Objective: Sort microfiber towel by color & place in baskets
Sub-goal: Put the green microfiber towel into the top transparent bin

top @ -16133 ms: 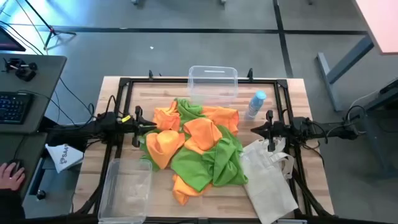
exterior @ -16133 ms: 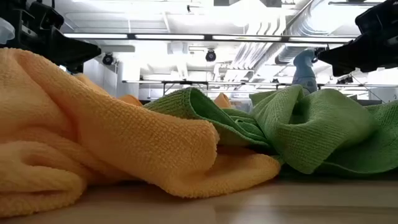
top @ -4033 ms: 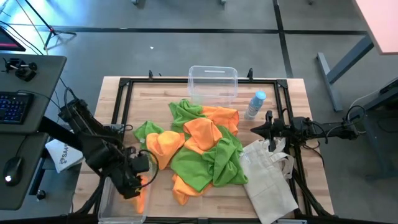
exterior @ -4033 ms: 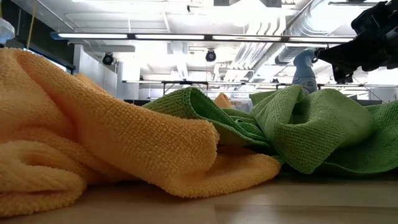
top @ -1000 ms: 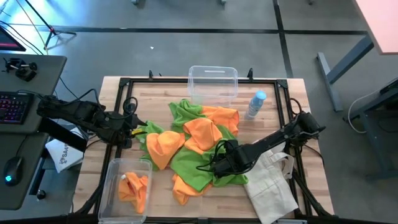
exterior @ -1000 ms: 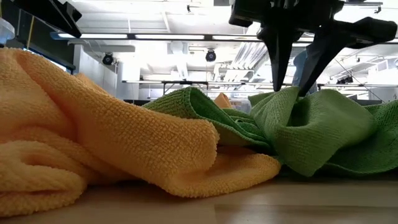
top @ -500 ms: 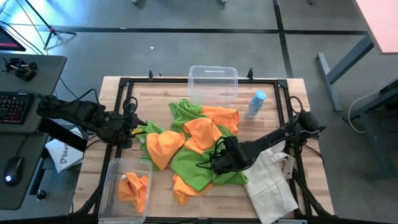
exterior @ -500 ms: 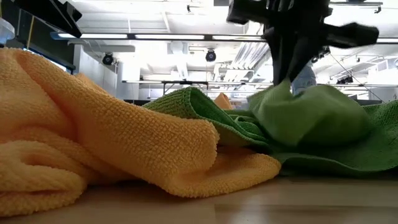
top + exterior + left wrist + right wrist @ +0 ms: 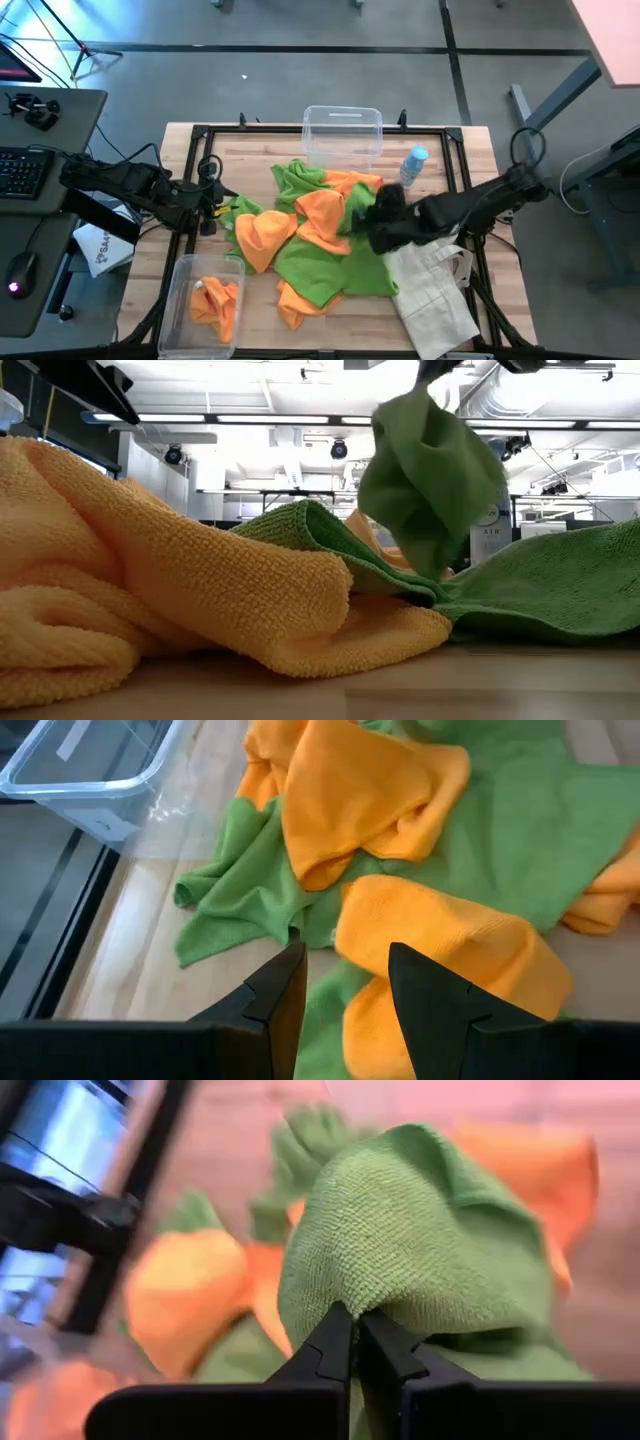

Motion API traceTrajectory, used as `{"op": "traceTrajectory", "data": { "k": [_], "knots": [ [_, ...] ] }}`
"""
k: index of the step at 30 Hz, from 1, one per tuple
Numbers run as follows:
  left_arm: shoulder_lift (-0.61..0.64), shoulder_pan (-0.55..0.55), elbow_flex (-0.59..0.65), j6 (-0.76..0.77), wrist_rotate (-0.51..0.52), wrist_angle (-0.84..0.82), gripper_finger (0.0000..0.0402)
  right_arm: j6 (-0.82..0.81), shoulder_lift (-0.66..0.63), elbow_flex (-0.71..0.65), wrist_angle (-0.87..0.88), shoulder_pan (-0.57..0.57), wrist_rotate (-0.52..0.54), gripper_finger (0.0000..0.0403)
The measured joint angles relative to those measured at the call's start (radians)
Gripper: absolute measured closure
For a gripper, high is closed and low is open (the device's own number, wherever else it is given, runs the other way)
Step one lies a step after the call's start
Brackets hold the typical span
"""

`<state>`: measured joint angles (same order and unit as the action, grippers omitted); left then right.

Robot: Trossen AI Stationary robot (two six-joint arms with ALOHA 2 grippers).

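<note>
A heap of orange and green microfiber towels (image 9: 300,245) lies mid-table. My right gripper (image 9: 372,217) is above the heap's right side, shut on a green towel (image 9: 430,470) that hangs bunched below it. My left gripper (image 9: 213,205) hovers open at the heap's left edge, its fingers (image 9: 283,988) over a green towel corner and touching nothing. One clear basket (image 9: 343,133) stands at the far edge. The other basket (image 9: 190,275) stands at the near left corner, with an orange towel (image 9: 218,300) lying in it. My right gripper pinches a raised fold of the green towel (image 9: 345,1292) between its two shut fingers (image 9: 330,1342). The towel hangs bunched below the fingers, and its lower end (image 9: 432,565) reaches down to the heap. Whether it hangs clear of the heap I cannot tell.
A clear bottle with a blue cap (image 9: 411,168) stands right of the far basket. An off-white tote bag (image 9: 432,290) lies at the near right corner, under the right arm. A black frame rail (image 9: 330,128) runs around the table. A desk with a keyboard (image 9: 25,172) stands to the left.
My right gripper has shut on a fold of the green towel, then risen. The towel has been drawn up out of the heap and now hangs bunched, while the green towel beneath it has stayed flat.
</note>
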<state>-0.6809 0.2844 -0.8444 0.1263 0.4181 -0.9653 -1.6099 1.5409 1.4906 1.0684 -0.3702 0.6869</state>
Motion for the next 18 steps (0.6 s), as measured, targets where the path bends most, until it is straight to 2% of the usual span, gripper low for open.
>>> {"op": "traceTrajectory", "data": {
  "k": [4, 10, 14, 18],
  "knots": [
    [-0.019, -0.023, 0.0, 0.004, 0.011, 0.0, 0.0268, 0.237, -0.072, 0.0, -0.113, 0.077, 0.051, 0.0402],
    [-0.044, -0.071, 0.0, 0.027, 0.042, 0.036, 0.0268, 0.708, -0.137, 0.0, -0.421, 0.248, 0.029, 0.0402],
    [-0.046, -0.108, 0.0, 0.043, 0.043, 0.052, 0.0268, 0.929, -0.158, 0.0, -0.574, 0.394, -0.095, 0.0402],
    [-0.046, -0.146, 0.0, 0.064, 0.044, 0.052, 0.0268, 1.046, -0.15, 0.0, -0.639, 0.555, -0.245, 0.0403]
  ]
}}
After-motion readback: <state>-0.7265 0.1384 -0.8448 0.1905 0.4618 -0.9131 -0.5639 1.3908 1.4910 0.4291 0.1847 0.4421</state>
